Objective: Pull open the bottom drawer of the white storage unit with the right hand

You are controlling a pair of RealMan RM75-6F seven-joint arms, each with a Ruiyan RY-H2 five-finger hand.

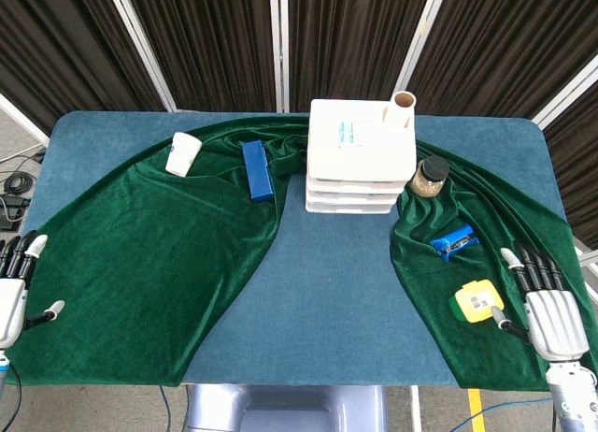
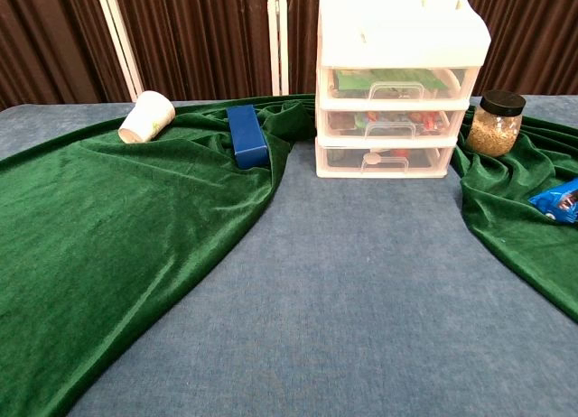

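No text can be read. Faint blue marks are seen on top of the white storage unit (image 1: 360, 137), too small to be made out; print on the yellow packet (image 1: 477, 300), well right of it, is blurred.

White storage unit (image 1: 361, 166) sits mid-table with all drawers shut, right hand (image 1: 549, 310) flat and empty by the yellow thing (image 1: 477, 300), left hand (image 1: 11, 295) empty too.
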